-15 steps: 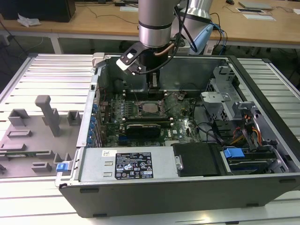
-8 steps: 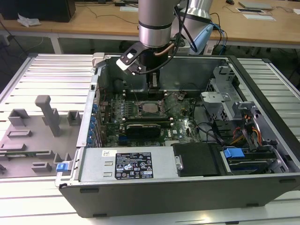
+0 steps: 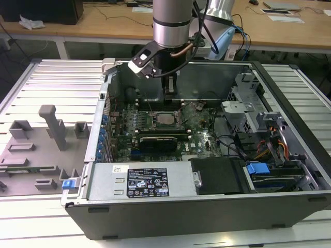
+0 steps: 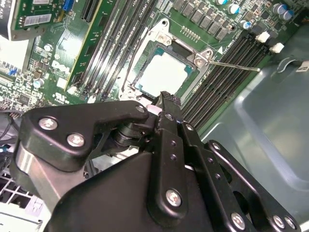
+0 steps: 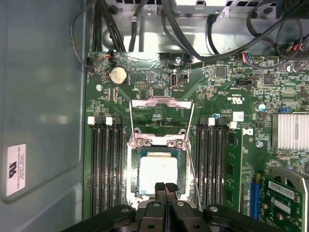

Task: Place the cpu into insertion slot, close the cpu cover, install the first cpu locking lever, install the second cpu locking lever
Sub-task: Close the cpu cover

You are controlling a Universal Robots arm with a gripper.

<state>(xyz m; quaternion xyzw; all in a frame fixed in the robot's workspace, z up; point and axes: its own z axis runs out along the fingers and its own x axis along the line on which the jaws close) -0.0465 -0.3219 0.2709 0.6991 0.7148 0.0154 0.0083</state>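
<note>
The cpu (image 5: 158, 173) (image 4: 163, 72) (image 3: 166, 120), a pale square chip, lies flat in the insertion slot (image 5: 133, 169) of the green motherboard. The cpu cover (image 5: 161, 102), a thin silver frame, stands raised on its hinge at the slot's far edge, with the board showing through its window. A thin wire locking lever (image 5: 193, 176) (image 4: 234, 65) sticks out loose beside the slot. My gripper (image 5: 165, 187) (image 4: 166, 99) (image 3: 170, 93) hangs just above the chip's near edge. Its black fingers are shut together with nothing between them.
Long black memory slots (image 5: 106, 164) (image 5: 212, 164) flank the socket. The grey case wall (image 5: 43, 121) rises close by, and cables (image 5: 193, 43) run across the board's far end. A power supply (image 3: 145, 181) and drive bay (image 3: 264, 170) fill the case front. Grey fixtures (image 3: 51, 126) stand at the exterior view's left.
</note>
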